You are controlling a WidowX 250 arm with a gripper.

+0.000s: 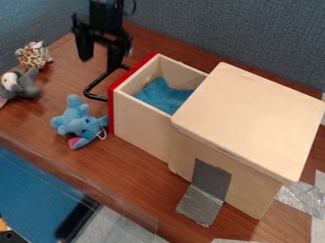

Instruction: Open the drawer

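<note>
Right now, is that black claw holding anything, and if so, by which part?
Nothing is held: the gripper is open, one fingertip close to the black handle.

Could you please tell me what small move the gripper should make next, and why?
I would probably lift the gripper gently away from the handle. The drawer already stands well out of the wooden box, its blue cloth exposed, so further pulling seems unnecessary.

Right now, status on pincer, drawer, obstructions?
Black two-finger pincer open, empty, near black bar handle. Red-fronted pale wooden drawer pulled out, blue cloth inside. Blue plush elephant close by drawer front, possible snag.
</note>
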